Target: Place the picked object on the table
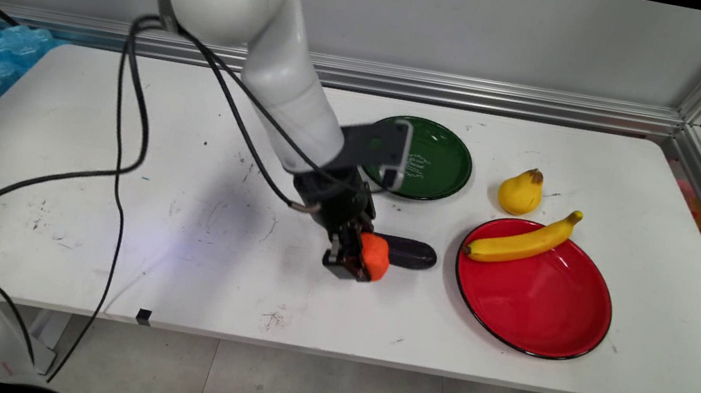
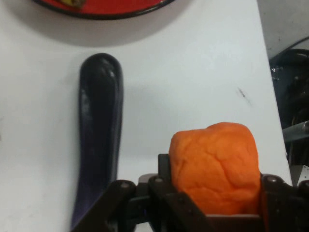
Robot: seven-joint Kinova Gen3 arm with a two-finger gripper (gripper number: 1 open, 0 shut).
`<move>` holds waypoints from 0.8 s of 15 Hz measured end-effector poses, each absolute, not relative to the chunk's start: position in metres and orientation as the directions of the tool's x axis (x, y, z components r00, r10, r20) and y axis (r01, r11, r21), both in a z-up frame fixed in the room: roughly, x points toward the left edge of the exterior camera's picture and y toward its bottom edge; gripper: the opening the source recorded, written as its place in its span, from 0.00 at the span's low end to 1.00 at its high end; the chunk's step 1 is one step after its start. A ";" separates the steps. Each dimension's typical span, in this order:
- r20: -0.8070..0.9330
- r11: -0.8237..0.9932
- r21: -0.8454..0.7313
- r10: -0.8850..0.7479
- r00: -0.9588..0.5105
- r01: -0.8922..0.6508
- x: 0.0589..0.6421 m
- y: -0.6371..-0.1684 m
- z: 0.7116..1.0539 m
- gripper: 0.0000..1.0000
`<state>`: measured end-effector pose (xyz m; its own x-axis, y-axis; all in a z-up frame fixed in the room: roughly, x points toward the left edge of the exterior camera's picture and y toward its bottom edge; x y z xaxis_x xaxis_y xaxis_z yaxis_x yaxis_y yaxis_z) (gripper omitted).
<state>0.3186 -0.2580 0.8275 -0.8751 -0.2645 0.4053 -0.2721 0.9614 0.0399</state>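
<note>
My black gripper is low over the middle of the white table, shut on an orange lumpy fruit. In the hand view the orange fruit sits squeezed between the two fingers. A dark purple eggplant lies on the table just right of the gripper, clear of the orange fruit. In the hand view the eggplant stretches along the left side, beside the gripper.
A red plate at the right carries a banana across its far rim. A yellow pear stands behind it. A green plate lies behind the gripper. Black cables hang over the left table.
</note>
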 end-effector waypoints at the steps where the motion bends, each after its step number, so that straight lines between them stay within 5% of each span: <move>1: 0.401 0.962 0.043 -0.265 -0.877 -0.271 0.315 -0.258 0.820 0.00; 11: 0.363 0.971 0.042 -0.235 -0.902 -0.236 0.278 -0.260 0.761 0.00; 12: 0.361 0.972 0.040 -0.230 -0.904 -0.231 0.276 -0.259 0.758 1.00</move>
